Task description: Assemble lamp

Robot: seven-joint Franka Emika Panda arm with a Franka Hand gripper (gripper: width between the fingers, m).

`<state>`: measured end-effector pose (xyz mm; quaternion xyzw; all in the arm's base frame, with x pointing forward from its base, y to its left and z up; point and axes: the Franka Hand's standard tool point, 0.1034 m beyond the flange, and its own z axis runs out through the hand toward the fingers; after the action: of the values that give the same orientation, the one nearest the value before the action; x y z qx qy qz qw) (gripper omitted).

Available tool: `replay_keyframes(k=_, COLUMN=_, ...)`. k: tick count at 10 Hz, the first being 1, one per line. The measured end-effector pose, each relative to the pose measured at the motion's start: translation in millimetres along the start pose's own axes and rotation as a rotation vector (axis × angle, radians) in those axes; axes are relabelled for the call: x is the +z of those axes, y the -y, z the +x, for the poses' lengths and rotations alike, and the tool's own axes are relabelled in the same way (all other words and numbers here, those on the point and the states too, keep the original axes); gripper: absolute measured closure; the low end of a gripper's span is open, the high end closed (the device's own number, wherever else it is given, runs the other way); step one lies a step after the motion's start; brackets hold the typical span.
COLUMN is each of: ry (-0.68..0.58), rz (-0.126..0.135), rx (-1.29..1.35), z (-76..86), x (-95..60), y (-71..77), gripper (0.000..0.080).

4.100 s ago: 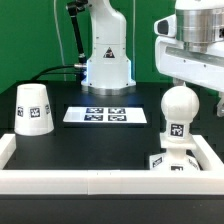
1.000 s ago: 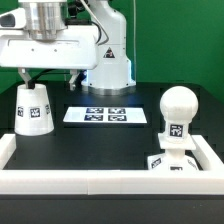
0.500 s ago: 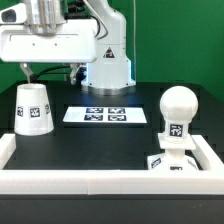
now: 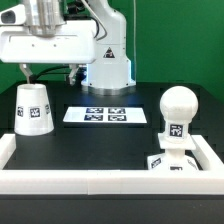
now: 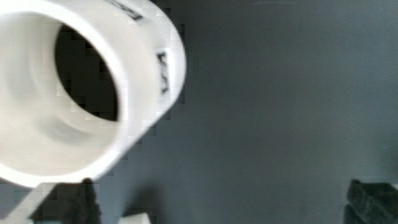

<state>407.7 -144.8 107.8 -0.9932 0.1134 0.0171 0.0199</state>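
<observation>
The white tapered shade (image 4: 33, 107) stands on the black table at the exterior view's left, with a tag on its side. My gripper (image 4: 50, 74) hangs just above and slightly behind it, open and empty. In the wrist view the shade's open rim (image 5: 89, 95) fills one side. One dark fingertip (image 5: 64, 204) is by that rim, and the gripper (image 5: 217, 205) is mostly over bare table. The round bulb (image 4: 178, 108) stands upright on the square base (image 4: 168, 163) at the exterior view's right.
The marker board (image 4: 105, 115) lies flat in the middle of the table. A low white wall (image 4: 100, 181) runs along the front and sides of the table. The arm's white pedestal (image 4: 106, 62) stands behind the marker board.
About four seconds ago the gripper was at the exterior view's right, above the bulb; it is now at the left above the shade. Over the last second it has barely moved.
</observation>
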Motion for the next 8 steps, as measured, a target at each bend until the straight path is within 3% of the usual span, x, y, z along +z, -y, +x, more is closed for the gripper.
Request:
replay_keyframes(k=2, ry=0.000, rz=-0.003, rx=-0.006, z=-11.0, x=6.6, y=-6.8, gripper=0.0101)
replay_keyframes(k=8, ry=0.014, rz=-0.039, rx=-0.023, z=-16.2, x=32.0, y=-11.9, gripper=0.0101)
